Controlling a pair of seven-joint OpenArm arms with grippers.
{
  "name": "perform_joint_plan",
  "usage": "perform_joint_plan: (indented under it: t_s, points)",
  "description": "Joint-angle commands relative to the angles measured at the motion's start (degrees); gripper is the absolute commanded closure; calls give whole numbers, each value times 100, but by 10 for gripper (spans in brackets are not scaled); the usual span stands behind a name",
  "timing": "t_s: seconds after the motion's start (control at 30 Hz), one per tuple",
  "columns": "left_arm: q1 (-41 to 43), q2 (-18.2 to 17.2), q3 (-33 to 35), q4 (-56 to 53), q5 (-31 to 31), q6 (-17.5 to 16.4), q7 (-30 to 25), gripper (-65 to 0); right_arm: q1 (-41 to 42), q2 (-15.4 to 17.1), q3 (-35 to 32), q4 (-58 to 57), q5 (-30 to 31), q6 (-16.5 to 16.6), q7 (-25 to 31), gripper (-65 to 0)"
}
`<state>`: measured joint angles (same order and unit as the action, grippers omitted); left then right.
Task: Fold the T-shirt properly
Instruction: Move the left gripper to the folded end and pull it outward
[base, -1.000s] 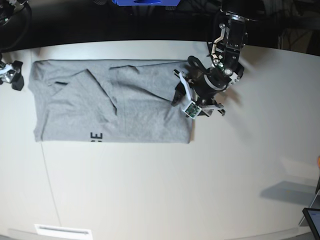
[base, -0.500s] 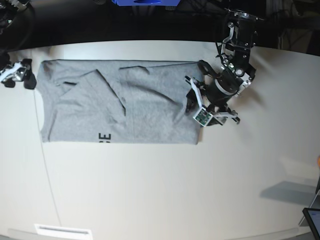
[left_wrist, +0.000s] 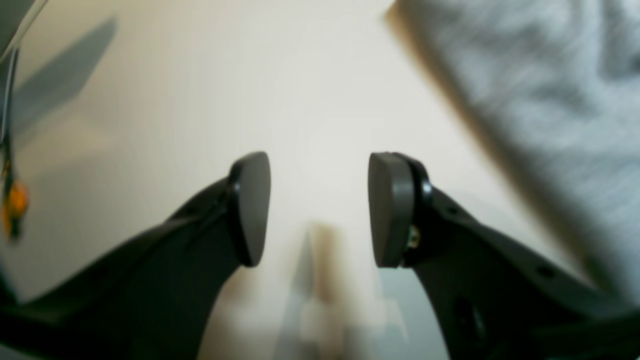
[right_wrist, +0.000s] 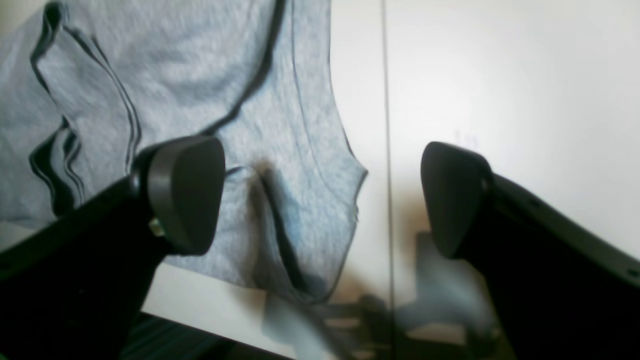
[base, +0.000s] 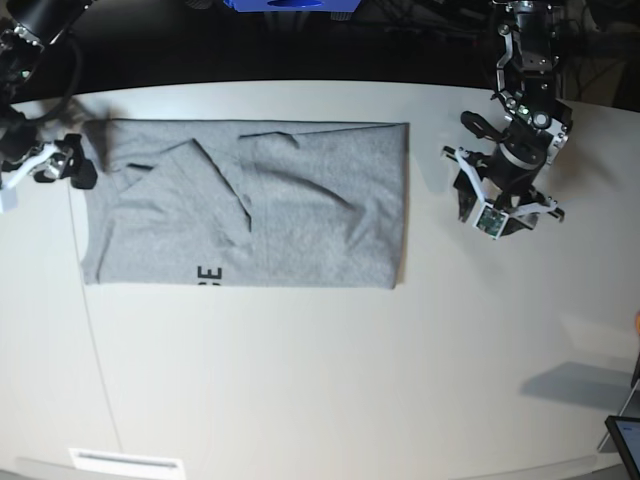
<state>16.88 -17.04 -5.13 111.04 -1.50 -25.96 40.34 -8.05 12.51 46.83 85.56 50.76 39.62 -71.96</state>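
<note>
The T-shirt (base: 245, 205) is lying flat on the table (base: 330, 380), folded into a wide band, black letters peeking at its near edge. Risk: you're reaching for the loose, layered sleeve end, so pinching one layer could be dragging the fold apart. Right end effector (right_wrist: 320, 200) is hovering there, jaws spread, empty. Left end effector (left_wrist: 317, 207) is sitting beside the opposite edge, parted, gripping nothing.

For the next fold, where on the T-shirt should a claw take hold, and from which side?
Probably the T-shirt's straight edge nearest the left claw, approached from the bare table beside it. That edge lies flat with no wrinkles, and the open claw is already close. The opposite end, by the right claw, is rumpled with overlapping layers.
</note>
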Motion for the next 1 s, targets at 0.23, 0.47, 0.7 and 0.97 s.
perform_joint_plan:
  t_s: [0.23,0.47,0.7,0.97]
  points:
    - [74,-85,-274,-445,840,50,-205,-309,230,265,16,-341,97,38,97,-592]
    - [21,-33,42,-1201,998,50,-838,-309,309,309,-45,-428,89,38,71,-592]
    - [-286,11,183,-1298,348,33,-838,-309,318,133,-714,-420,97,38,124,-588]
    - [-409,38,429,-1342,233,33,-829,-307,379,54,-722,-420,97,38,115,-588]
